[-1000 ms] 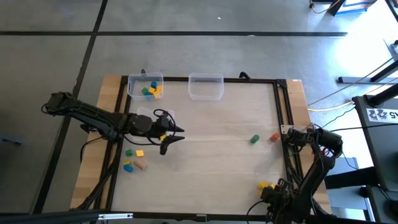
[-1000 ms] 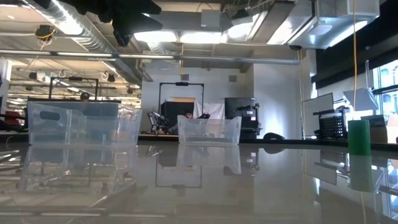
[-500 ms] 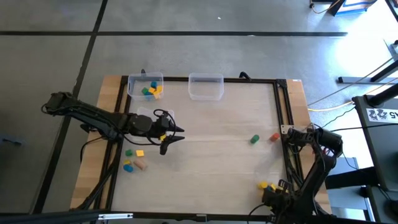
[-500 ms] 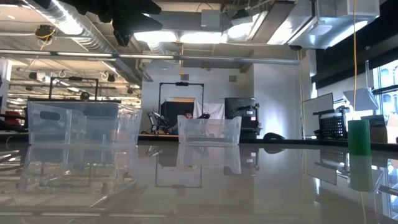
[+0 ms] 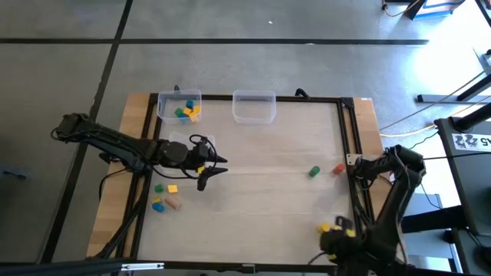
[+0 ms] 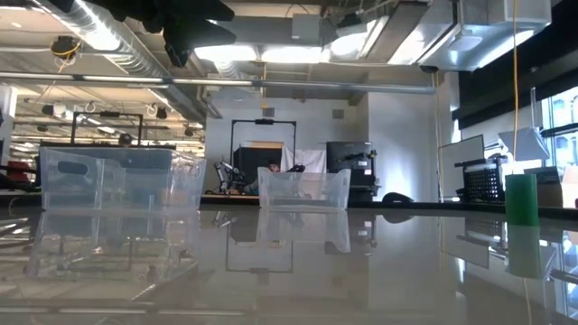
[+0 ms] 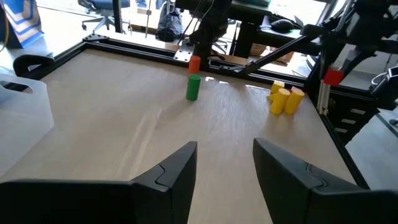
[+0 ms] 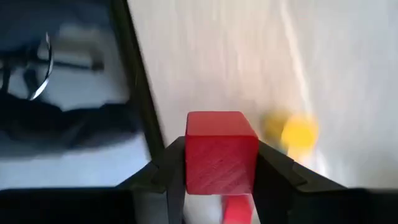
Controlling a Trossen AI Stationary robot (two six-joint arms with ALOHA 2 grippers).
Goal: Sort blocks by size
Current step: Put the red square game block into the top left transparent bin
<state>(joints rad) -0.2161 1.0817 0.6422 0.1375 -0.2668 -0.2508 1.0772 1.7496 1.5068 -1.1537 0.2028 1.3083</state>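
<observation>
Right hand (image 8: pixel 214 180) pinches red block (image 8: pixel 221 151) at surface's (image 5: pixel 268 169) near right corner, above yellow blocks (image 5: pixel 331 227); left hand (image 7: pixel 224 168) spread (nothing between fingers), left side, beside loose blocks (image 5: pixel 165 195); green block (image 5: pixel 314 172) mid-right.

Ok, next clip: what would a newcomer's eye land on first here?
Probably the red block clamped between the right gripper's fingers, at the table's near right corner beside some yellow blocks. Next, the left gripper, open and empty over the table's left side, and the bin at the far left holding a few coloured blocks.
</observation>
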